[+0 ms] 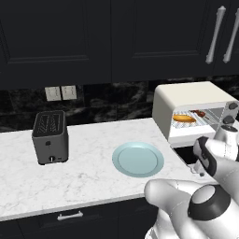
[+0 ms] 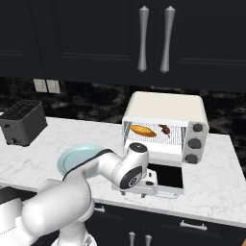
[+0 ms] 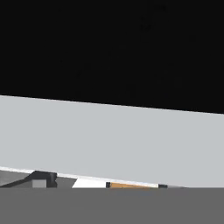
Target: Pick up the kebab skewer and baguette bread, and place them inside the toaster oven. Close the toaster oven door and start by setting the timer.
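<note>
Left base view: the baguette and skewer lie on the rack inside the toaster oven, so loading looks done; the plate sits bare.

Right base view: the door hangs flat open, the hand low at its front edge, likely to lift it shut. Whether the jaws are open cannot be told.

Hand view: a pale surface close up. No writing is legible.

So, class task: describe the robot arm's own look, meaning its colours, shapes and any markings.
The arm is glossy white, built from fat rounded segments. Its joints are dark grey bands and round caps with pale centres. The hand is a flat white block with small dark dots. No cables or lettering show.
</note>
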